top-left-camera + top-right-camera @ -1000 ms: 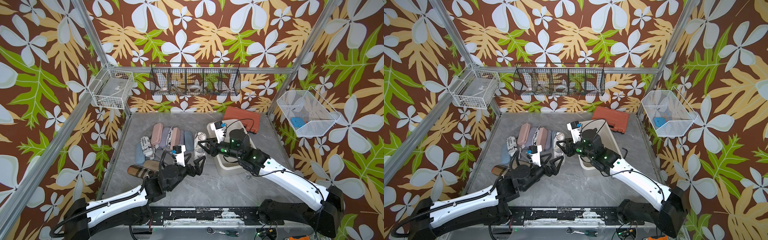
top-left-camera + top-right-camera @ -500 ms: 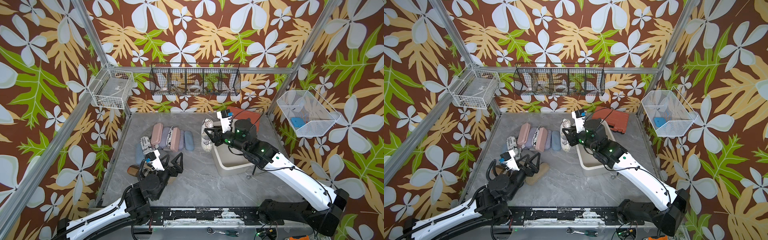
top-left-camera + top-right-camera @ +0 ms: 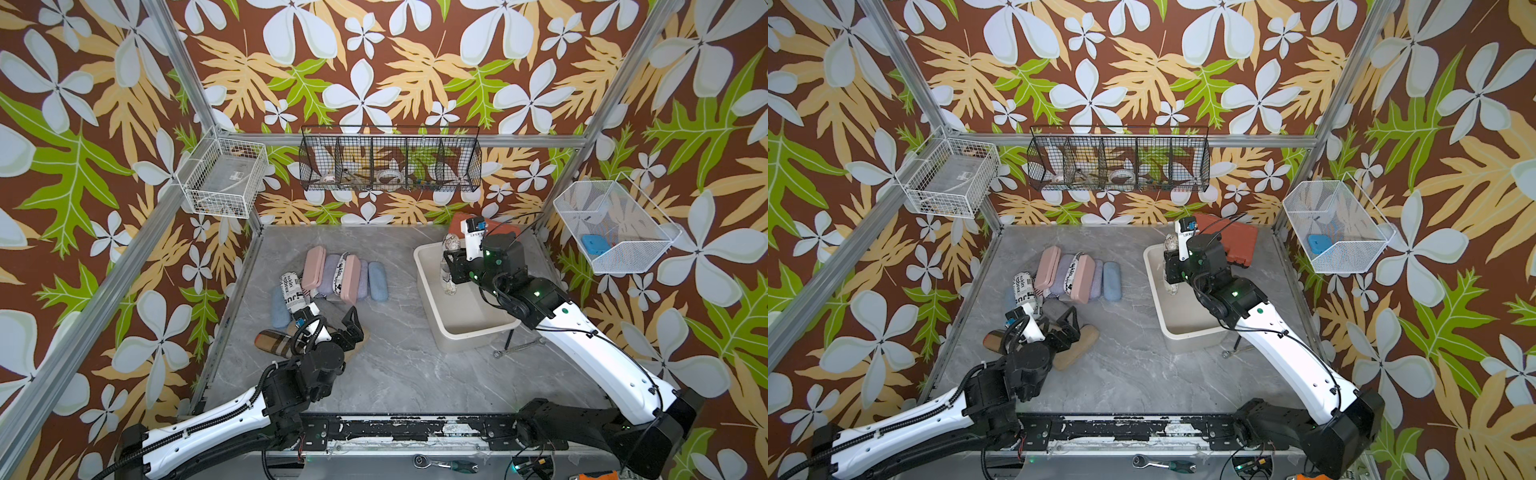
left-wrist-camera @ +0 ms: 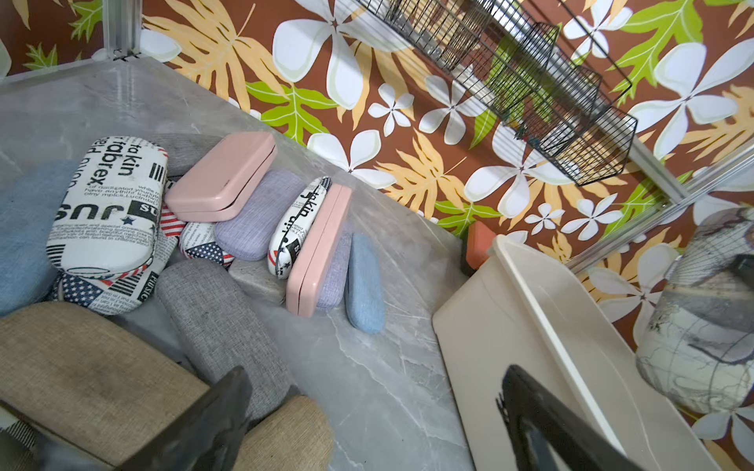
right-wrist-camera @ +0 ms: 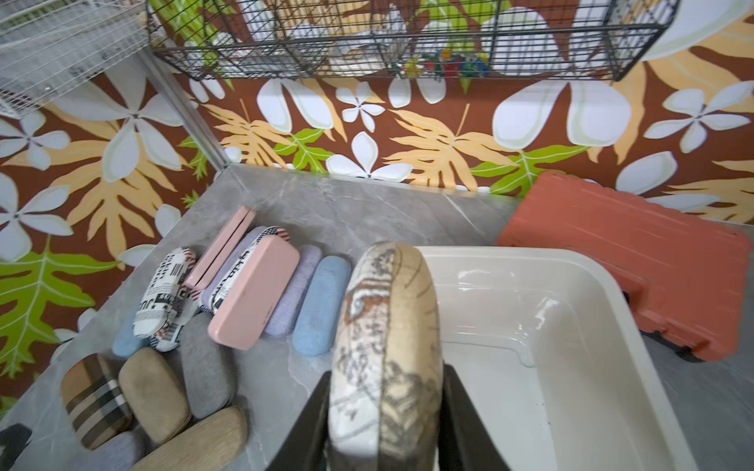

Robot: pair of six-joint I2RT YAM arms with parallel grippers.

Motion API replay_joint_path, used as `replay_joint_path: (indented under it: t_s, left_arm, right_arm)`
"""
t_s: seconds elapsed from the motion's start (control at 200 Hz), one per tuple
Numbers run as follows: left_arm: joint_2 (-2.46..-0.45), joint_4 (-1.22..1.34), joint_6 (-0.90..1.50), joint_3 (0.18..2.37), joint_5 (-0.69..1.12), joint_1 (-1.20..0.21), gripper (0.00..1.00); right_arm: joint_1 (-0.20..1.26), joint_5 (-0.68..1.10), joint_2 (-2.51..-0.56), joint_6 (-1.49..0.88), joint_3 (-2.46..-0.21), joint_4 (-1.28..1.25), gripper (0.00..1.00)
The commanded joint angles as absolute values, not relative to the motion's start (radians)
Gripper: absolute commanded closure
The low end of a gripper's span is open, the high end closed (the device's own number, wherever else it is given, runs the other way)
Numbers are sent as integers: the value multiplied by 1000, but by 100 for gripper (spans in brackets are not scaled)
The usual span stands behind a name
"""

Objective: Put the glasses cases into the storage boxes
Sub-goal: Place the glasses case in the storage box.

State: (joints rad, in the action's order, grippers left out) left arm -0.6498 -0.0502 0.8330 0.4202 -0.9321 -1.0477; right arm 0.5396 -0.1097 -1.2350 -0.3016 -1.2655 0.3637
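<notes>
Cream tub (image 3: 469,316) — printed case (image 3: 450,244) over it.

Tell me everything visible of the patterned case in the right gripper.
The patterned case is an oblong, rounded shell, cream and tan, with grey-black ink drawings and script and a rust-brown patch near its far end. A seam runs along it; it is closed. The right gripper clamps it around its middle, black jaws on opposite sides. In a top view the case stands on end over the storage box, by the wall nearest the other cases. Whether it touches the box cannot be told.
</notes>
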Motion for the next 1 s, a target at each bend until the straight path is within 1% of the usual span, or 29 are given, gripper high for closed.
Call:
replay_joint_path:
  t_s: [0.0, 0.195, 0.295, 0.385, 0.461, 0.696, 0.926, 0.996]
  left_arm:
    - [-679, -3, 832, 415, -925, -1040, 3]
    - [-734, -10, 832, 450, -877, -1009, 3]
    - [-749, -11, 823, 442, -856, -1001, 2]
    - [-759, -37, 852, 440, -834, -993, 3]
    - [-764, -47, 865, 440, -803, -992, 2]
    - [-754, -108, 895, 444, -783, -991, 2]
    - [-742, -127, 897, 435, -786, -991, 2]
    - [-739, -130, 900, 436, -785, -992, 2]
  right_arm:
    - [518, -179, -1245, -255, -1283, 368, 67]
    - [489, -196, -1290, -211, -1275, 423, 67]
    - [468, -121, -1321, -201, -1235, 414, 67]
    - [465, -63, -1391, -199, -1231, 406, 67]
    - [464, -22, -1483, -190, -1273, 438, 68]
    - [464, 20, -1680, -187, -1319, 420, 67]
    - [462, 47, -1775, -201, -1324, 380, 66]
    - [462, 48, -1783, -201, -1316, 368, 64]
